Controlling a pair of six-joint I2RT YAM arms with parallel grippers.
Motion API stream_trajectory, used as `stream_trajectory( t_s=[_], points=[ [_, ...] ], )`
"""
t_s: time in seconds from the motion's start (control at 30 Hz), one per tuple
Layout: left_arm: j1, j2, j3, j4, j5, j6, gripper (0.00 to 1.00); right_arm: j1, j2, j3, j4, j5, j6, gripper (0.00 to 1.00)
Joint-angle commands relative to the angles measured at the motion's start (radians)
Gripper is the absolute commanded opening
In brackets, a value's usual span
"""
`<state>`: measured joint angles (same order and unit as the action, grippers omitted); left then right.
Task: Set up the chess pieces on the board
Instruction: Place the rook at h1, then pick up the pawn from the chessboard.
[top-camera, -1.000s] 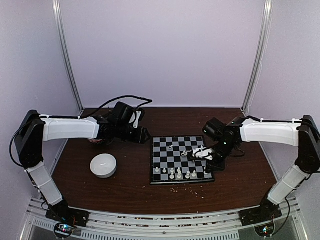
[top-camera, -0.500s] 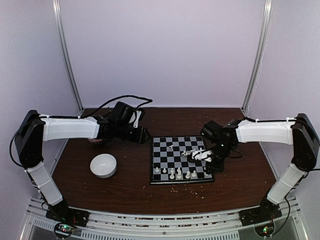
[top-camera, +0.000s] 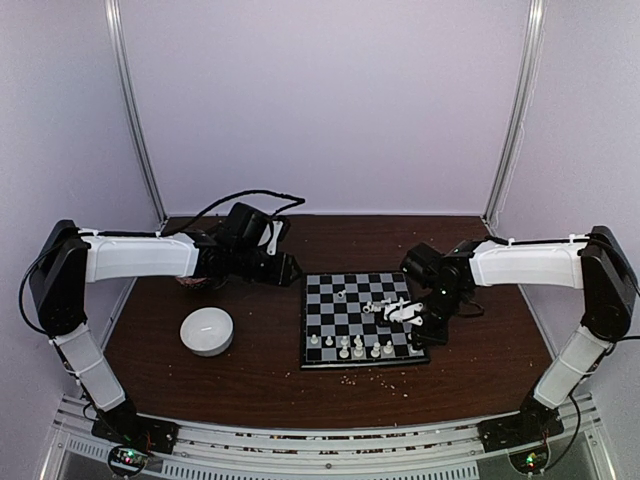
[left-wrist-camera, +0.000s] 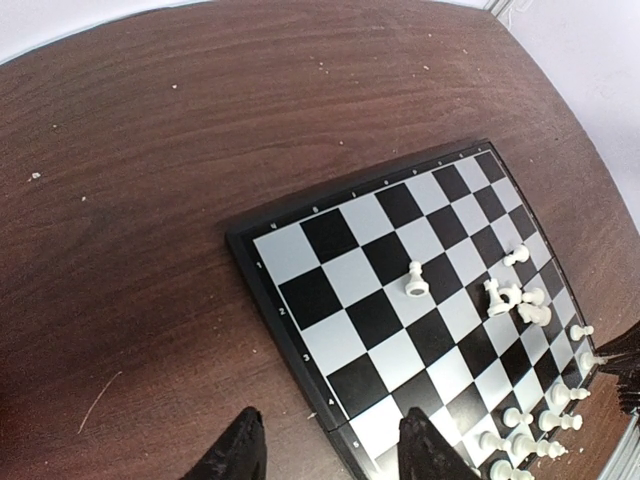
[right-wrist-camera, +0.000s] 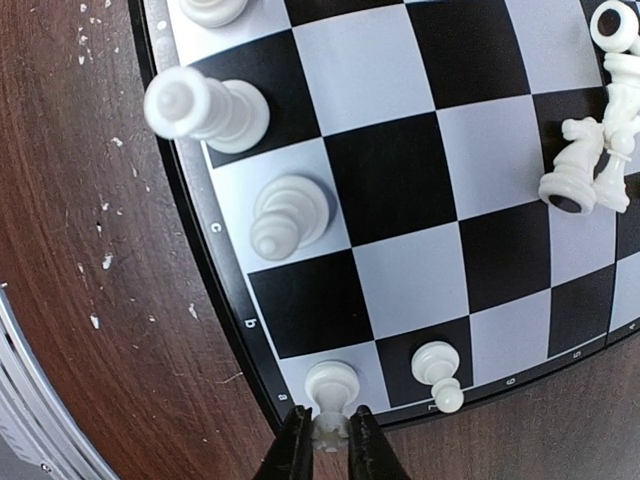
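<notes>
The board (top-camera: 330, 300) lies at mid-table, with several white chess pieces (top-camera: 358, 346) upright along its near row. My right gripper (right-wrist-camera: 327, 426) is shut on the top of a rook (right-wrist-camera: 331, 384), whose base rests on the corner square by the letter a. Beside it stand a pawn (right-wrist-camera: 438, 371), a bishop (right-wrist-camera: 287, 214) and a taller piece (right-wrist-camera: 206, 105). A knight (right-wrist-camera: 572, 172) lies tipped among other pieces. My left gripper (left-wrist-camera: 330, 432) hangs open over the board's left rim (left-wrist-camera: 262, 290), holding nothing. A lone pawn (left-wrist-camera: 416, 281) lies mid-board.
A round white bowl (top-camera: 207, 331) sits left of the board. Pale crumbs (right-wrist-camera: 100, 262) dot the brown table (top-camera: 250, 380) by the board's near edge. A black cable (top-camera: 240, 200) loops behind the left arm. Pale walls enclose the table.
The right arm has drawn slightly leftward, its gripper staying shut over the board's near right corner. The left arm has not moved.
</notes>
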<state>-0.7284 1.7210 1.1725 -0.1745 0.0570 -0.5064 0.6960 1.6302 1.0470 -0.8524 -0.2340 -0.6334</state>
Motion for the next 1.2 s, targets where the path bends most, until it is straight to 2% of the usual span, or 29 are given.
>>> stream_trajectory(
  t_s=[0.0, 0.23, 0.5, 0.7, 0.83, 1.03, 1.17],
  points=[
    [-0.006, 0.009, 0.023, 0.029, 0.011, 0.006, 0.46, 0.002, 0.012, -0.015, -0.002, 0.016, -0.010, 0.15],
    [-0.006, 0.008, 0.022, 0.032, 0.014, 0.003, 0.46, 0.002, -0.017, 0.016, -0.029, 0.013, -0.002, 0.23],
    [-0.008, 0.005, 0.027, 0.030, 0.012, 0.006, 0.46, -0.007, -0.121, 0.157, -0.151, -0.047, 0.005, 0.28],
    [-0.019, 0.014, 0.055, 0.033, 0.020, 0.032, 0.46, -0.083, -0.115, 0.208, -0.067, -0.081, 0.084, 0.29],
    [-0.023, 0.045, 0.115, 0.009, 0.037, 0.052, 0.46, -0.121, -0.068, 0.221, 0.035, -0.056, 0.148, 0.30],
    [-0.026, 0.081, 0.181, -0.022, 0.049, 0.067, 0.45, -0.135, 0.089, 0.307, 0.074, -0.005, 0.148, 0.30],
    [-0.028, 0.079, 0.190, -0.028, 0.055, 0.067, 0.46, -0.138, 0.166, 0.346, 0.091, 0.010, 0.132, 0.35]
  ],
)
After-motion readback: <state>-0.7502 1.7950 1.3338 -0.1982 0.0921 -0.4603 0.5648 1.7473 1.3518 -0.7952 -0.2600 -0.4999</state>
